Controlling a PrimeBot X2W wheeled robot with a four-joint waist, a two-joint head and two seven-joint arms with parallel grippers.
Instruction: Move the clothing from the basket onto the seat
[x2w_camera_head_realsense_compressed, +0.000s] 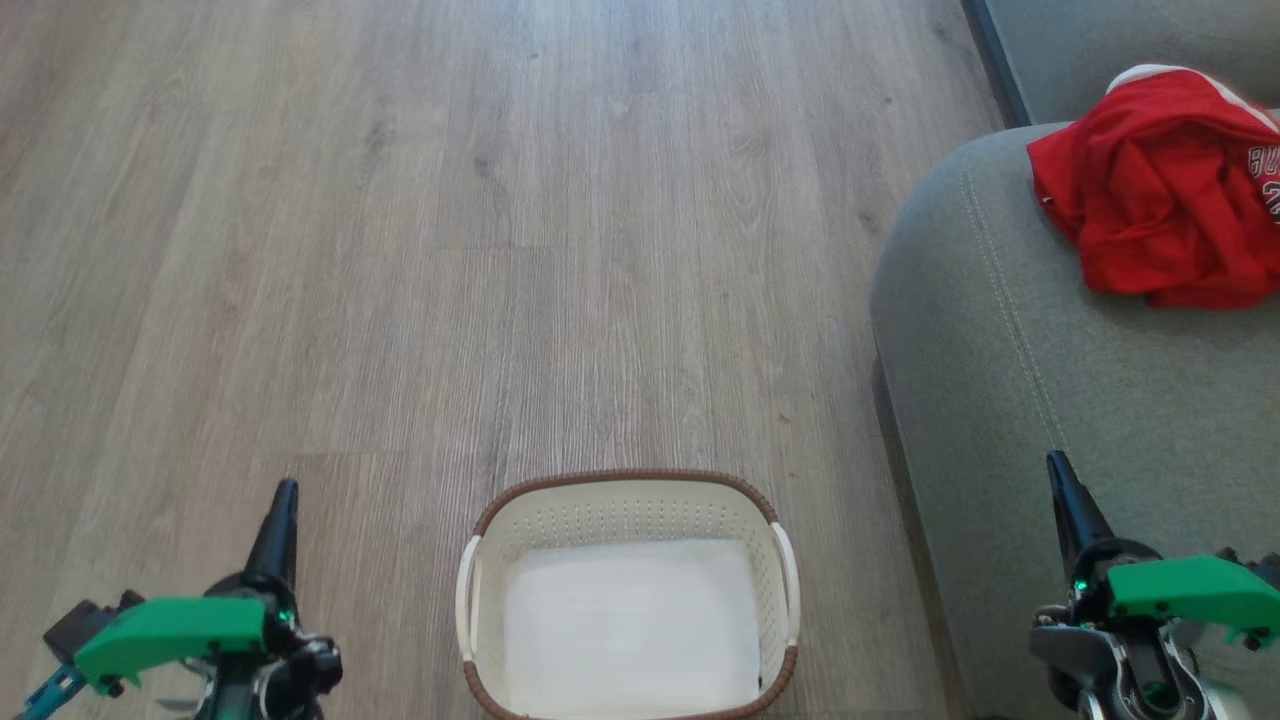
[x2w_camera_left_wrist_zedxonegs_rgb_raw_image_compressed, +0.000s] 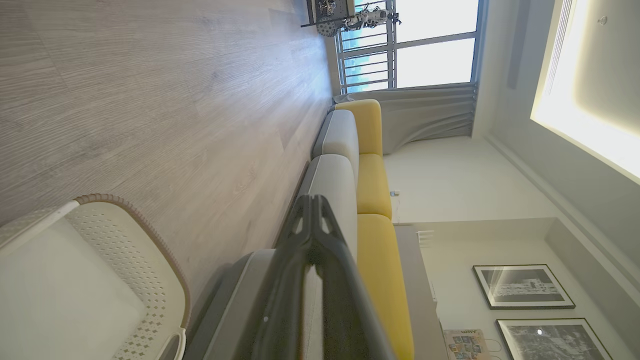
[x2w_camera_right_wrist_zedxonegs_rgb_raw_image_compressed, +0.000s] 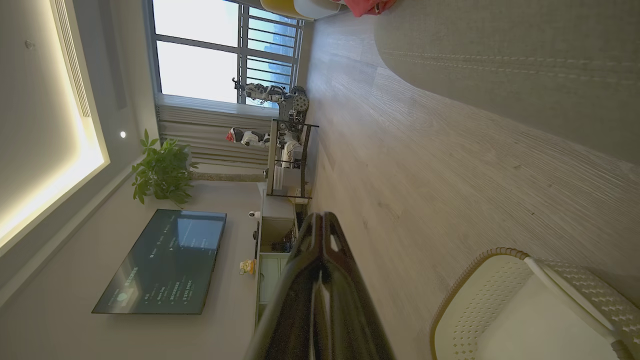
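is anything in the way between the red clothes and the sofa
Nothing visible is. The red clothes already lie bunched on the grey sofa, touching it. The basket on the floor shows a bare white bottom. The left tool and right tool are shut, empty, well apart from the clothes.

Left gripper (x2w_camera_head_realsense_compressed: 288, 487) and right gripper (x2w_camera_head_realsense_compressed: 1054, 460), long dark tapered fingers (x2w_camera_head_realsense_compressed: 276, 545), bright green housings (x2w_camera_head_realsense_compressed: 170, 630), green lights (x2w_camera_head_realsense_compressed: 1080, 585)
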